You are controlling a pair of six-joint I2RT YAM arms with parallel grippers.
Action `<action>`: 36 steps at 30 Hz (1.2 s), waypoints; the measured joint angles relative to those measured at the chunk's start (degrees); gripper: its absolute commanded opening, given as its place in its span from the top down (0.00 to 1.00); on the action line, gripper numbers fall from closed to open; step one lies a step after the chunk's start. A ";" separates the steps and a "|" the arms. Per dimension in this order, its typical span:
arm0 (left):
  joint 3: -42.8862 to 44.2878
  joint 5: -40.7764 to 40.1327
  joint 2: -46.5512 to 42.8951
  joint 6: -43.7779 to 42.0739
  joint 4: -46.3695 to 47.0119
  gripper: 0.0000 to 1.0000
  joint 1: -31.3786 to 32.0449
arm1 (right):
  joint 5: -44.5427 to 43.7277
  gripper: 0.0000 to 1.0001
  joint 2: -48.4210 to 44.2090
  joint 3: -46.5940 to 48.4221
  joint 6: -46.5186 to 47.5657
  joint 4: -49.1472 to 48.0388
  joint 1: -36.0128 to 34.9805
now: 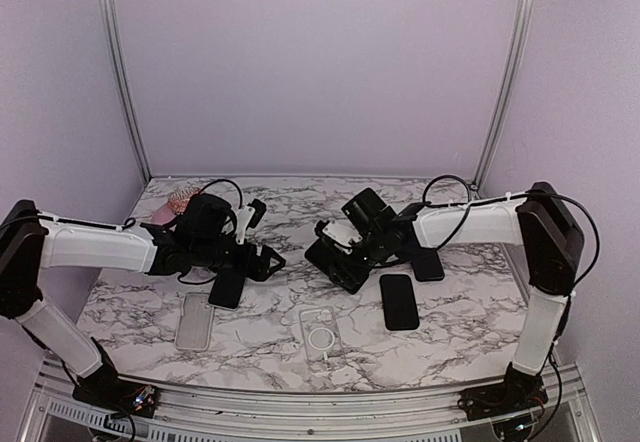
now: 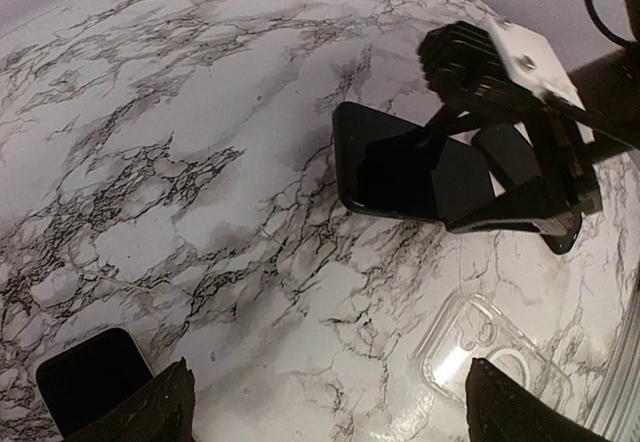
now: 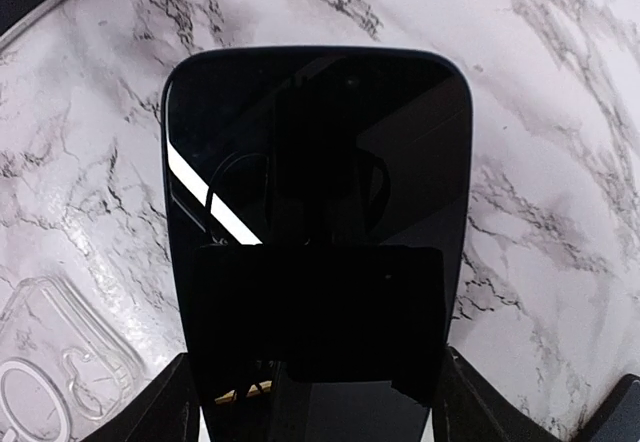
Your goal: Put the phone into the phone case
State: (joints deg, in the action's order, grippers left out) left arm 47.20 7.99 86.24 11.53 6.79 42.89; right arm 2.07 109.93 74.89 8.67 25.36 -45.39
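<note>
My right gripper is shut on a black phone, its fingers pressed against the phone's two long sides. The phone is held above the marble table while its far end is tilted up. A clear phone case lies flat on the table in front of it, showing as a clear phone case at the right wrist view's lower left. My left gripper hovers open to the left with nothing between its fingers. Its camera sees the held phone and the case.
A second clear case lies front left, with another black phone beside it under the left arm. Further black phones lie at the right and behind it. A pink object sits at the back left.
</note>
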 measured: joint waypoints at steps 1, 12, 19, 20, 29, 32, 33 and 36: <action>0.37 0.90 1.16 1.49 1.33 0.05 -0.68 | -0.50 0.74 -1.70 -1.77 -0.42 -2.23 -0.28; 1.62 10.71 5.81 19.10 24.92 0.30 -2.27 | -13.97 0.74 -16.81 -13.92 -5.44 -22.43 -12.76; 0.57 14.34 5.42 22.99 32.94 0.83 -1.68 | -17.94 0.75 -17.27 -13.97 -7.02 -26.43 -15.32; 0.50 14.78 5.42 23.21 33.38 0.88 -1.57 | -18.23 0.75 -17.27 -13.97 -7.10 -26.53 -15.41; -1.05 16.41 4.24 24.24 35.17 1.00 -0.90 | -19.06 0.11 -17.51 -14.19 -6.91 -26.43 -15.76; -1.68 18.80 3.63 21.90 34.49 1.00 -0.83 | -14.69 0.02 -20.55 -16.00 -6.47 -24.85 -14.99; -1.75 20.28 3.50 20.52 33.62 1.00 -0.81 | -11.63 0.03 -22.64 -16.92 -6.27 -24.00 -14.03; -1.66 24.00 2.89 15.41 29.49 1.00 -0.28 | 4.76 0.07 -29.09 -19.43 -5.75 -22.97 -7.67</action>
State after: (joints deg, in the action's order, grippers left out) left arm 45.54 31.99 89.12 26.94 36.27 42.61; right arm 6.83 80.84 55.46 2.92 2.39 -53.06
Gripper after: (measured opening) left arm 0.058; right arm 0.967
